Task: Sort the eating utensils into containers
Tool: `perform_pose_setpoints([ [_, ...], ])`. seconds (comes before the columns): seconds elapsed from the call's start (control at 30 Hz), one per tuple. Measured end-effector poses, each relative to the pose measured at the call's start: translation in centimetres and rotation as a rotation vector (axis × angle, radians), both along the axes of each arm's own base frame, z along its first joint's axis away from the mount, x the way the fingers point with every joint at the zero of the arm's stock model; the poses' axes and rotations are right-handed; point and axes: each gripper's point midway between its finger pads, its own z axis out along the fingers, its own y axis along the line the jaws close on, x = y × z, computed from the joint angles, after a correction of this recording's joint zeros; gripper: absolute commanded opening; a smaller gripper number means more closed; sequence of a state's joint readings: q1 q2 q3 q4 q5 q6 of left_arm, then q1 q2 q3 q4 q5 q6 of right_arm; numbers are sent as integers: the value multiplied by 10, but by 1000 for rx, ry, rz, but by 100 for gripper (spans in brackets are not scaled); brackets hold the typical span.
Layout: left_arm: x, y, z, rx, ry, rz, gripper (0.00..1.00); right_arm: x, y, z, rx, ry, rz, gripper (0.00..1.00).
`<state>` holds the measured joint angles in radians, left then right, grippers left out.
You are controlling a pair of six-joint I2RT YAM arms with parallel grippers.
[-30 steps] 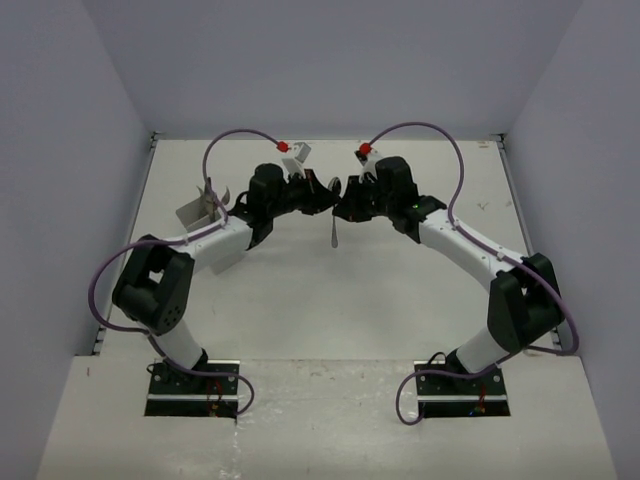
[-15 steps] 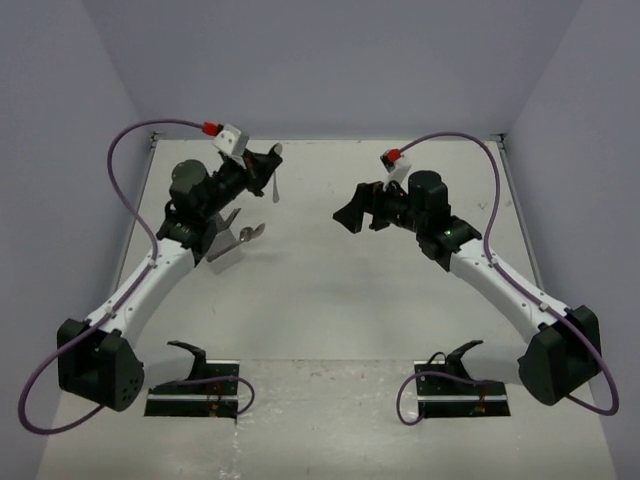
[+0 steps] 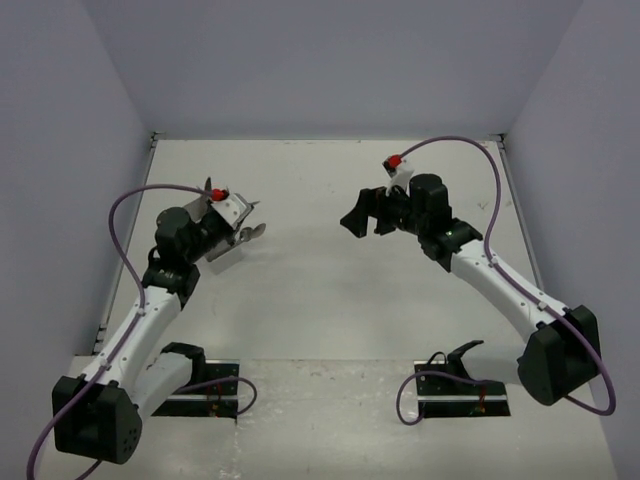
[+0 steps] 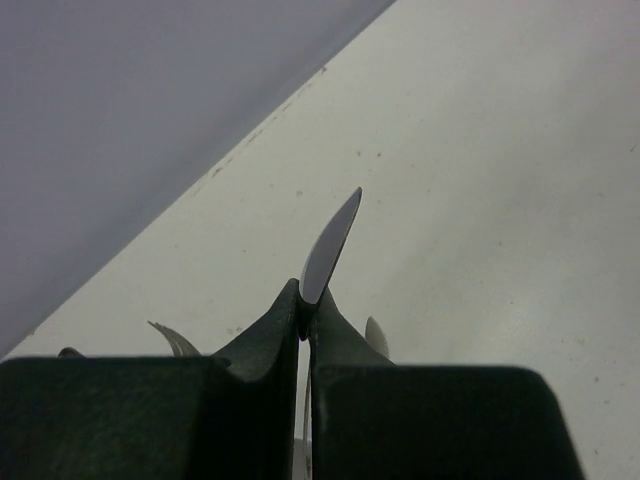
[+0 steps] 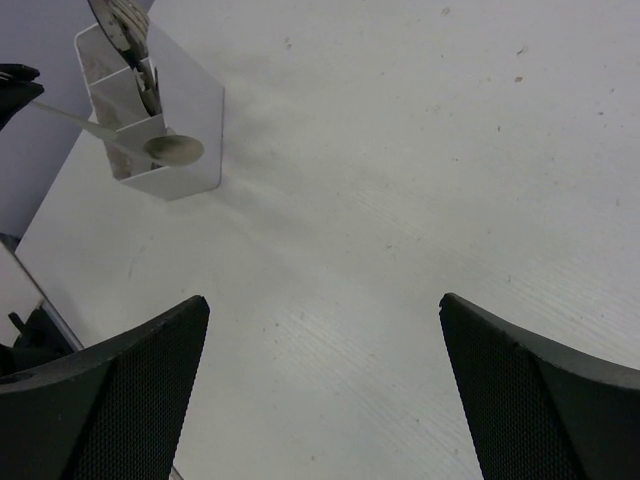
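Note:
My left gripper [image 4: 305, 296] is shut on a slim silver eating utensil [image 4: 333, 240]. It shows edge-on, its pointed end sticking out past the fingertips, and I cannot tell which kind it is. In the top view that gripper [image 3: 222, 228] hangs over the light grey containers [image 3: 226, 250] at the left. A spoon [image 3: 255, 231] leans out of the holder, bowl to the right. The right wrist view shows the containers [image 5: 190, 110] with that spoon [image 5: 175, 150] and more utensils [image 5: 125, 25] in the far compartment. My right gripper [image 3: 358, 218] hovers open and holds nothing [image 5: 322, 300].
Grey walls enclose the table on three sides, and the left wall [image 4: 120, 120] runs close behind the holder. Purple cables [image 3: 120, 230] loop above both arms. Fork tines [image 4: 170, 340] and a spoon bowl [image 4: 375, 335] show just below my left fingers.
A second ago both grippers met mid-table over a hanging utensil. The right gripper opened and drew back right. The left carried the utensil leftwards and rose over the containers.

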<state>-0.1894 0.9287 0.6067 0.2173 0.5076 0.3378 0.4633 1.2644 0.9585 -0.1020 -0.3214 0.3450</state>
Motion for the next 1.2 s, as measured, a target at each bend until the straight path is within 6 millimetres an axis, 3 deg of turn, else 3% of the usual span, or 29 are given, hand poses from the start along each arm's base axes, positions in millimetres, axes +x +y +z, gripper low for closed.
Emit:
perform_pose_setpoints([
  [0.2,13,21,-37,56,101,40,0,6,-5,-15,-26,37,-18,99],
  [0.33,11,34,-63,68,151,63,0,12,-14,-24,-41,64,-48,99],
  [0.5,8,40,-74,58,177,67,2,17,-27,-30,-52,90,-83,99],
  [0.73,6,46,-94,53,227,107,32,21,-38,-32,-55,102,-113,99],
  [0.77,7,48,-94,54,229,120,49,22,-40,-33,-55,103,-117,99],
  [0.8,8,50,-94,53,230,132,55,22,-41,-33,-55,103,-120,99],
  [0.83,8,51,-94,52,231,139,65,23,-42,-33,-54,103,-123,99],
  [0.9,8,51,-92,40,231,146,100,24,-44,-32,-54,103,-130,99],
  [1.03,6,50,-74,-9,216,163,100,24,-52,-30,-46,100,-159,99],
  [1.2,19,52,1,-210,164,249,100,21,-74,-30,-34,103,-270,99],
])
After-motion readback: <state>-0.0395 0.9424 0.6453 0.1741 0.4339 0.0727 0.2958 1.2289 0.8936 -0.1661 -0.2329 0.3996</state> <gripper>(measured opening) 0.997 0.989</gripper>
